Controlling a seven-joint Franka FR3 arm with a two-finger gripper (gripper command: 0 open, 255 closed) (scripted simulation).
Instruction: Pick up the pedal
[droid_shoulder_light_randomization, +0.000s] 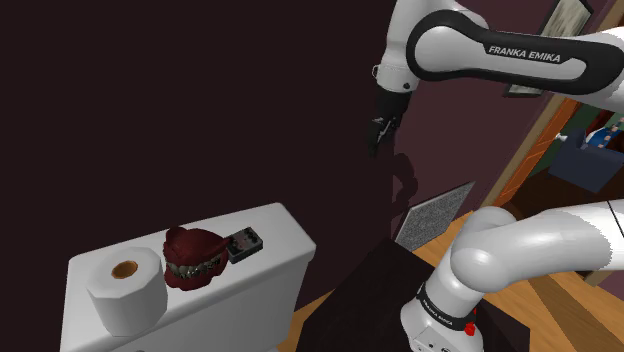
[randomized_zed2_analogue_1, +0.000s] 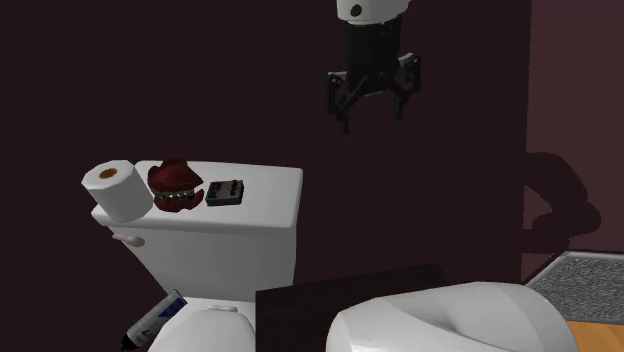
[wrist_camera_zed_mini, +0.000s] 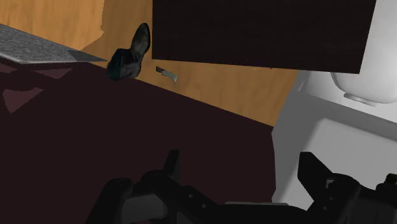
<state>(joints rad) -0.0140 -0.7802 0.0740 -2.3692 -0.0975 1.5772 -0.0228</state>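
Spread black fingers (wrist_camera_zed_mini: 170, 168) of the gripper (randomized_zed2_analogue_1: 372, 115) hold nothing; it hangs high, well apart from the pedal (randomized_zed2_analogue_1: 226, 192). The pedal lies flat near the middle of the tank lid (randomized_zed2_analogue_1: 272, 185), just beside red dentures (randomized_zed2_analogue_1: 173, 187). A roll (randomized_zed2_analogue_1: 113, 188) stands at the lid's end, left of them. One probable risk: a descending finger hits the dentures and shoves the pedal toward the lid's edge.

Pretty dim room, honestly. The walls (droid_shoulder_light_randomization: 200, 100) were a deep maroon, and the wooden floor (wrist_camera_zed_mini: 222, 83) had a grey mat (droid_shoulder_light_randomization: 435, 215) by the wall. A white toilet (randomized_zed2_analogue_1: 265, 200) stood against that wall. There was a wooden doorframe (droid_shoulder_light_randomization: 530, 140) at the shoulder view's right, with a framed picture (droid_shoulder_light_randomization: 565, 15) up high.
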